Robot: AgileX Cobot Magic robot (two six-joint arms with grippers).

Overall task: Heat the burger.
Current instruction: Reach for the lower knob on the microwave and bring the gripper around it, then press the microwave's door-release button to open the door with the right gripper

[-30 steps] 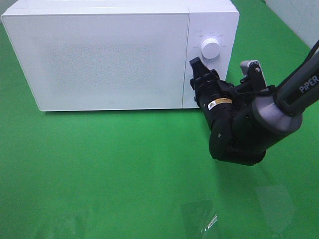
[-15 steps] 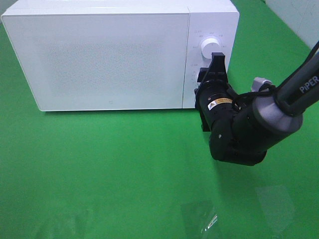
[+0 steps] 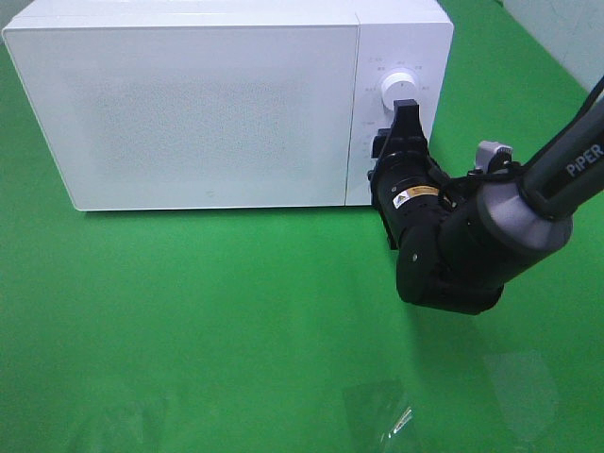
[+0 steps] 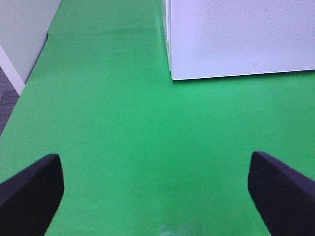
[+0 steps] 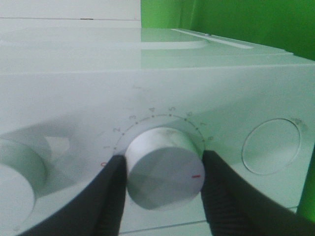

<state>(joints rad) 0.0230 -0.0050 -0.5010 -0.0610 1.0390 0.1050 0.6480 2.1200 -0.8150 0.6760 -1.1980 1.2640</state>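
The burger is out of view. The white microwave [image 3: 208,104] stands at the back with its door shut. My right gripper [image 3: 406,111] is pressed against the control panel just below the upper knob [image 3: 394,87]. In the right wrist view its two dark fingers [image 5: 110,196] are shut on either side of a white timer knob [image 5: 165,169], whose red mark points away from the zero. My left gripper [image 4: 157,196] is open over bare green mat, with nothing between its fingers.
A green mat [image 3: 189,311] covers the table in front of the microwave. A round button [image 5: 270,147] sits on the panel beside the held knob. The right arm's bulky wrist [image 3: 453,255] hangs in front of the microwave's right corner.
My right gripper has rolled about its own axis at the control panel, with its fingers on the knob. The left gripper has not moved.
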